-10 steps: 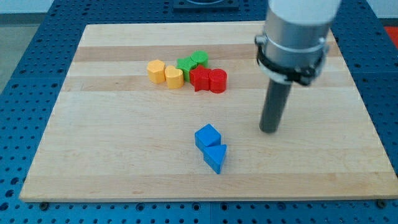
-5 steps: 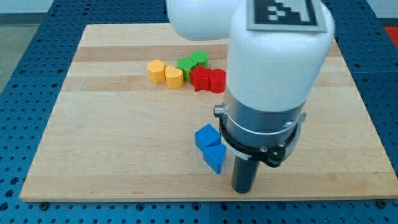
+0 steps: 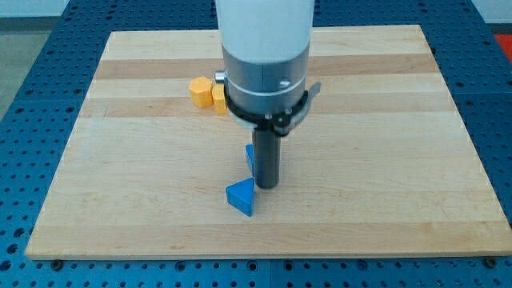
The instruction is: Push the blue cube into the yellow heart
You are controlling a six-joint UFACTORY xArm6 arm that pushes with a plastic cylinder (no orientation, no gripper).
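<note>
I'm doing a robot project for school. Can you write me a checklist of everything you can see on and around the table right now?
Surface: pale wooden board with lighter and darker stripes, lying flat.
Job's things: blue cube, only a sliver showing at the left edge of the dark rod; two yellow blocks near the view's top, partly hidden by the arm, so which one is the heart cannot be told.
Clutter: blue triangular block below and left of the rod's end.
Grippers: none; my tip sits just right of the blue triangular block's top and below the cube.
Cables: nothing seen.
Surroundings: blue perforated table around the board.
</note>
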